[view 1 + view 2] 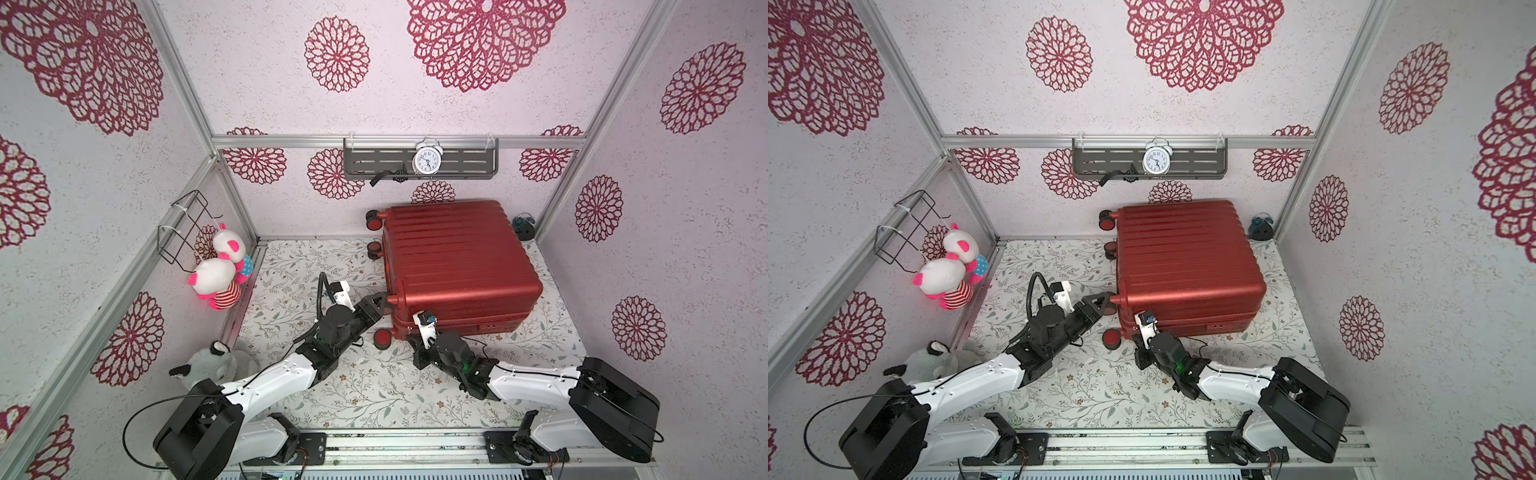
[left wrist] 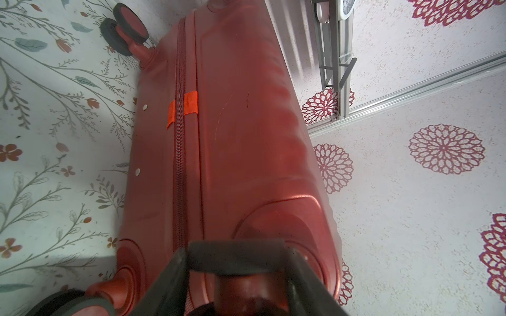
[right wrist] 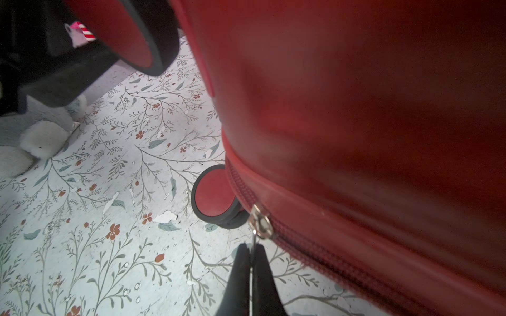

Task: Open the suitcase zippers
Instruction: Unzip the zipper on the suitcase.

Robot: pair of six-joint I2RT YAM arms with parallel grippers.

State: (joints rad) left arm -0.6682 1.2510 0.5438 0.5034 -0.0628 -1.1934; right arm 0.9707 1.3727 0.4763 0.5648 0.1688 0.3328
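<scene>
The red ribbed suitcase [image 1: 457, 257] [image 1: 1183, 257] lies flat at the back right of the floral mat. My left gripper [image 2: 236, 260] is at its near-left corner [image 1: 380, 301], shut across a black-rimmed red wheel whose tread spans the gap between the fingers. The red zipper track [image 2: 179, 164] runs along the side seam away from that wheel. My right gripper [image 3: 251, 253] sits low at the front-left corner, shut on a thin metal zipper pull hanging from the silver slider [image 3: 261, 223]. The zipper teeth [image 3: 315, 257] lead away behind the slider.
Another wheel [image 1: 381, 337] [image 3: 215, 195] rests on the mat beside the right gripper. Two orange tape strips [image 2: 190, 102] flank the seam. A grey plush [image 1: 216, 361] lies front left; pink-and-white plush toys [image 1: 220, 274] hang by a wire basket [image 1: 187, 228]. A clock [image 1: 426, 160] stands on the back shelf.
</scene>
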